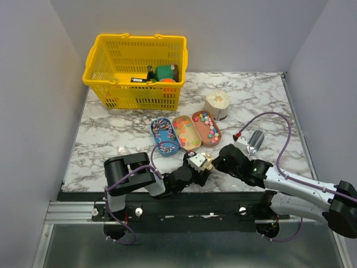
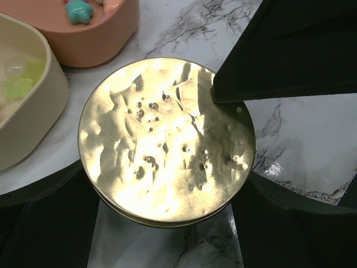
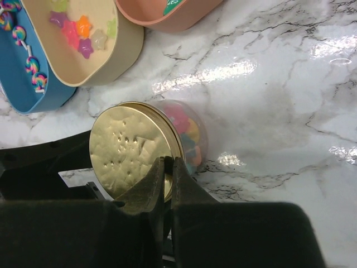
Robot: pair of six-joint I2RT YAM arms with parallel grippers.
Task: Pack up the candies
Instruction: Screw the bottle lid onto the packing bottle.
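Candies (image 3: pixel 187 131) fill a clear jar (image 3: pixel 202 120) standing upright on the bench (image 3: pixel 268 84). The right gripper (image 3: pixel 168 167) pinches the gold lid (image 3: pixel 128 151) at its rim. The left gripper (image 2: pixel 167 192), spread wide, clamps the jar body, with contact hidden behind the lid. Three oval trays (image 3: pixel 120 53) holding more candies lie just beside.
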